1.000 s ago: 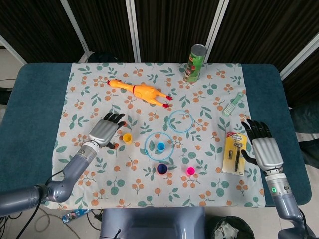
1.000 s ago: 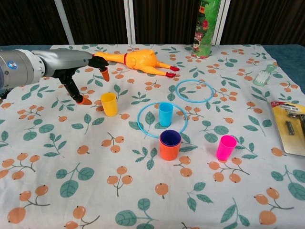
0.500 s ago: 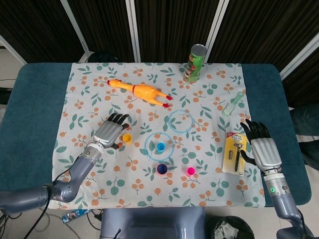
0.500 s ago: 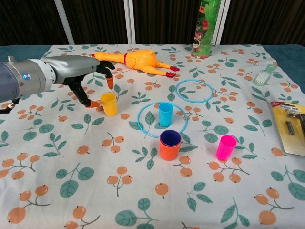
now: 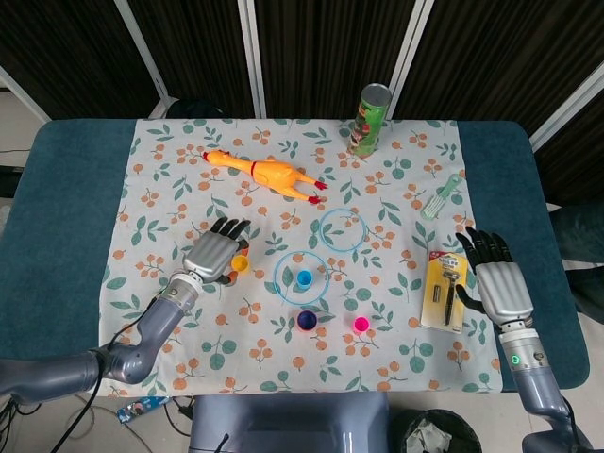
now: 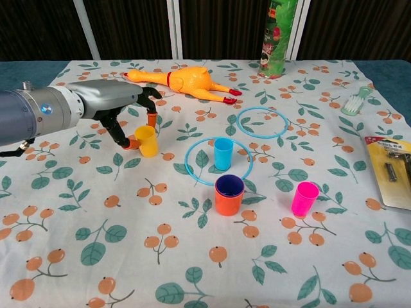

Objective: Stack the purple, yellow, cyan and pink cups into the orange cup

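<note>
Yellow cup (image 6: 147, 140) is next in line: over the last second the left hand (image 6: 122, 109) has slid in from beside it until thumb and fingers bracket it, touching but not yet lifting (cup is upright on the cloth, left of the blue ring (image 6: 218, 161) around the cyan cup (image 6: 223, 153)). Purple cup (image 6: 229, 185) already sits in the orange cup (image 6: 228, 201), pink cup (image 6: 304, 198) waits to their right, and the right hand (image 5: 498, 281) hangs open and unmoved off by the razor pack (image 5: 444, 292). All on a floral tablecloth (image 6: 115, 256) over a teal table (image 5: 66, 208), dark curtains (image 5: 189, 47) behind.
</note>
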You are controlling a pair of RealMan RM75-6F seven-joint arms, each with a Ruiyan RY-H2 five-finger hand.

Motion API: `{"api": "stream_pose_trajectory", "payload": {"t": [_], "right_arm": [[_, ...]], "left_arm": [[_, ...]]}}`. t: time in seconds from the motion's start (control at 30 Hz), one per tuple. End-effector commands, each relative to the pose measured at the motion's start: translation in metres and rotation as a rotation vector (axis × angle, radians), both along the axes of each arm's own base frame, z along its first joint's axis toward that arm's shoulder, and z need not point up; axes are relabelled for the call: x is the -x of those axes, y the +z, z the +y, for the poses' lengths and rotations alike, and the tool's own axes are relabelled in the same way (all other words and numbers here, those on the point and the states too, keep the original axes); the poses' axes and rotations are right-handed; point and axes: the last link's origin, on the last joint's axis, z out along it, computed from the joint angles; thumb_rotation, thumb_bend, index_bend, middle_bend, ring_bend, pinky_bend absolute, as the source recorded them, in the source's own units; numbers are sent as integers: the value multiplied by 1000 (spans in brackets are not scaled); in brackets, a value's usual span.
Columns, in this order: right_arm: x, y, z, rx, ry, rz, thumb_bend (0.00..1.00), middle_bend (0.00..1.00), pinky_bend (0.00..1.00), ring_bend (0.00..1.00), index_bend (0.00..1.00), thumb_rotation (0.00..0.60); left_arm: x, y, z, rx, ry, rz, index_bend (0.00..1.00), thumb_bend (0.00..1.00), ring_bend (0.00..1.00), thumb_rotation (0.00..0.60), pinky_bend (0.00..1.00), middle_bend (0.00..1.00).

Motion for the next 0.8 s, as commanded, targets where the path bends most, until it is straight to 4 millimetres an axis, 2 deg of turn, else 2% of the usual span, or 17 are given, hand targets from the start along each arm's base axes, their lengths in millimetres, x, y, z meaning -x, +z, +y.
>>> {"api": "stream_pose_trajectory", "payload": {"t": [0.03,0.37,0.47,0.6,0.8], "right_arm": [[1,0,0,4,-4,-1,411,0,61,0,78,600],[3,1,0,8,-8,-5,411,0,61,0,85,600],[3,2,0,10,-7,-4,411,0,61,0,85,600],[1,4,-1,13,-4,0,411,0,61,0,85,600],[-2,2,-3,11,2,0,410,0,61,0,85,600]], "left_arm": [[0,-1,0,-2,1,4,427,285,0,600,0,0],[-4,-4,0,-1,-6,5,458,321,0,600,0,0],[-11,1,0,-6,-12,-31,459,321,0,600,0,0],[-26,13,-1,-15,-39,-87,459,321,0,600,0,0],[-69,30,-16,41,-100,-204,458,320,0,600,0,0]]}}
